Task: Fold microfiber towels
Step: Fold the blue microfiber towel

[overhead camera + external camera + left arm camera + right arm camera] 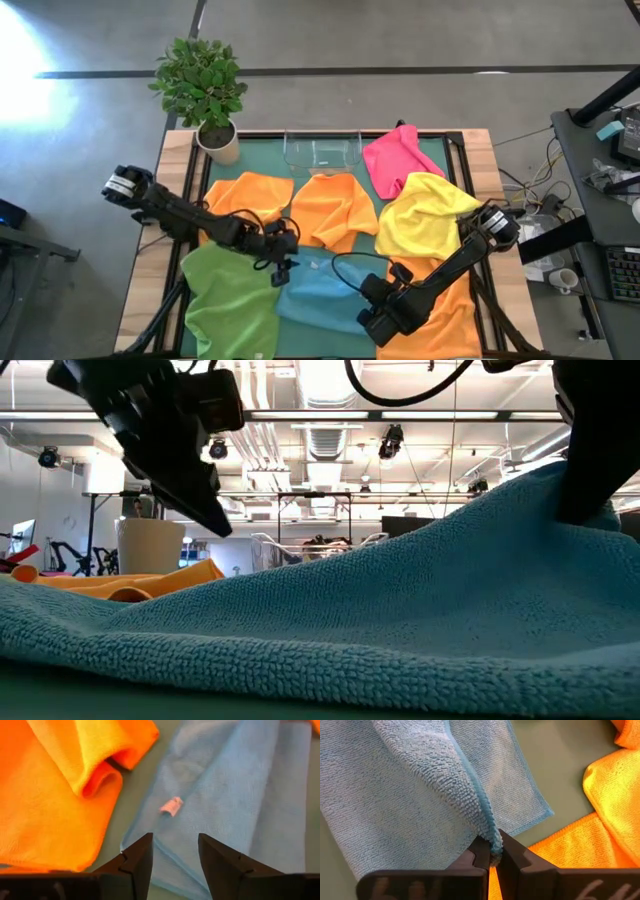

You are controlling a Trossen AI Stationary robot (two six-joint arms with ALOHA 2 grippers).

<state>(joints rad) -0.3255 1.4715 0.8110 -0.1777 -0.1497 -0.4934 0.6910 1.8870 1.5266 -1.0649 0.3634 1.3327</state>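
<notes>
Blue towel [318, 292] lies low centre of the high view, on the desk [258, 152]. Right hand [492, 854] pinches its edge; left hand [174, 862] is spread above its other side, empty. Risks: thin pinch slipping; left hand snagging the orange towel [55, 795] just beside.

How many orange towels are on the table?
3. One orange towel lies near the potted plant, a second sits just below the clear tray, a third lies under the right arm. More may be hidden.
</notes>
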